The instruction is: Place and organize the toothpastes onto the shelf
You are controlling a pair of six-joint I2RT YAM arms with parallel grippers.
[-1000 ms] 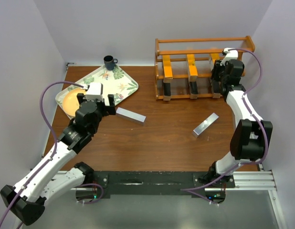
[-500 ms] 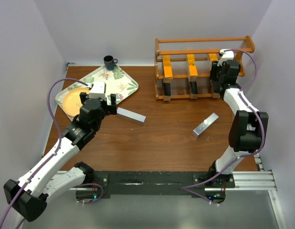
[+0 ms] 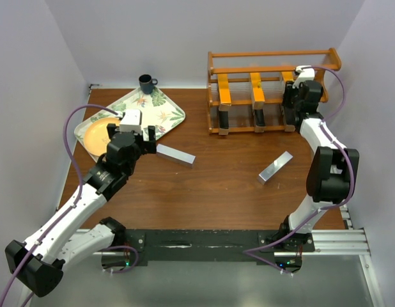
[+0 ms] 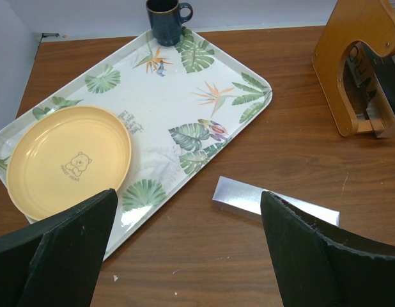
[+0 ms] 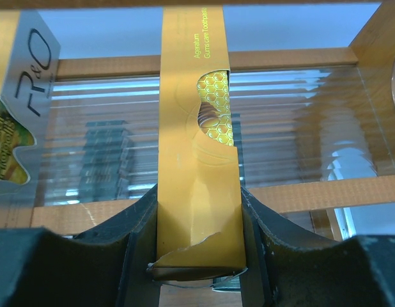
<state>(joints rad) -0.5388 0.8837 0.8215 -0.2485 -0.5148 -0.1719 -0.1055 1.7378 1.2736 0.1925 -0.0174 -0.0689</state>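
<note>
Right gripper has nudged into the shelf, clamping an orange-yellow toothpaste centre-frame; left gripper gapes wide, silver toothpaste lying lower right of it.

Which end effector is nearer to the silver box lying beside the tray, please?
Left. The left end effector hovers open just beside the silver box; the right end effector is far across the table at the shelf, gripping an orange box.

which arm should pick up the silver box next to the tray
Left. The left gripper is open and empty with the silver box just ahead of it, while the right gripper is shut on an orange box at the shelf.
</note>
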